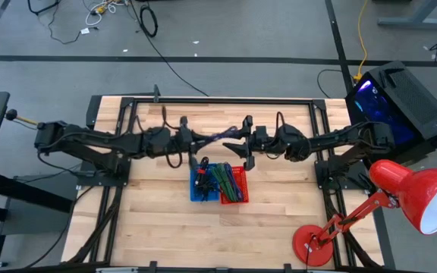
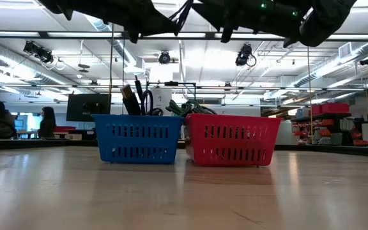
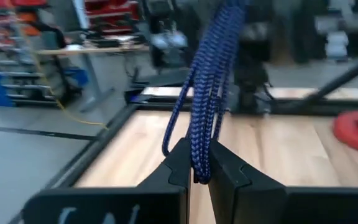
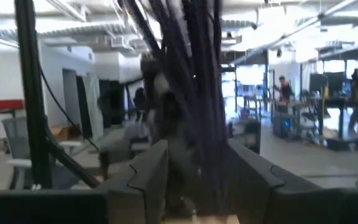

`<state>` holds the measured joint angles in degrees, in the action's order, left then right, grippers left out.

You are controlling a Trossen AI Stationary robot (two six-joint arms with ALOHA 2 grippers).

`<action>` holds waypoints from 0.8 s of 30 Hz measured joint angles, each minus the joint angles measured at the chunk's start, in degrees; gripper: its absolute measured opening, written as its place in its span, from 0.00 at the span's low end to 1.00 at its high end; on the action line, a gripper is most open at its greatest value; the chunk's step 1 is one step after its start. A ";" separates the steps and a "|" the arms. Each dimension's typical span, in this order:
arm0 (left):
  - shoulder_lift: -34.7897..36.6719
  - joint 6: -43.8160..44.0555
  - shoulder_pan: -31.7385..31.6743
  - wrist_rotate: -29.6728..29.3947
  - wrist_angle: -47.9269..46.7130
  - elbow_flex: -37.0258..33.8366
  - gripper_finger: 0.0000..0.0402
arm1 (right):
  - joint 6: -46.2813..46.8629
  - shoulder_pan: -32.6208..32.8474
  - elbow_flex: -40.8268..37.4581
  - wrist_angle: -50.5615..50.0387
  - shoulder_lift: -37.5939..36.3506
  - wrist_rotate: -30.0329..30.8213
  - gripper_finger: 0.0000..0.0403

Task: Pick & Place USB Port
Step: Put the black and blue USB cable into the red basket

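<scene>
Fingers [image 3: 197, 177] of the left arm, stretched level above the baskets [image 1: 218, 184], pinch 1 blue cable [image 3: 207, 81].

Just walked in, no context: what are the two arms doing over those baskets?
Both arms are raised above the wooden table, meeting over its middle. The left gripper is shut on a bundled blue braided cable, holding it up in the air. The right gripper has the same bundle between its fingers, which stand wider apart. Below sit a blue plastic basket and a red plastic basket, side by side, both already holding cables. The blue cable is in neither basket yet.
</scene>
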<state>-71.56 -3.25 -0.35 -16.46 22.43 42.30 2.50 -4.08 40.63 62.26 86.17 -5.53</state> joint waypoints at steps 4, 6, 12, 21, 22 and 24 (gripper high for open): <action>0.57 0.00 -1.79 1.22 1.53 0.11 0.07 | 0.00 0.00 -0.10 -2.68 0.04 0.08 0.39; 0.42 0.18 -2.25 1.59 1.12 0.02 0.07 | -0.19 0.02 -0.10 -2.35 0.03 -0.05 0.39; -0.34 3.20 -1.55 6.23 1.32 0.02 0.07 | -0.69 -0.42 -0.10 -1.56 0.02 -0.03 0.39; -1.84 2.71 -0.07 4.78 1.59 0.07 0.07 | -0.49 -1.01 -0.17 -0.80 0.02 -0.05 0.39; -1.92 2.41 -0.07 3.73 1.05 0.03 0.07 | 0.05 -1.01 -0.17 -0.93 0.02 -0.05 0.39; -1.96 2.03 -0.42 2.53 1.27 0.00 0.07 | 0.56 -0.76 -0.17 -2.44 0.00 -0.30 0.39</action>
<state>-73.52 -1.21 -0.78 -13.93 23.70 42.30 3.07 -4.84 40.47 59.82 86.17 -5.83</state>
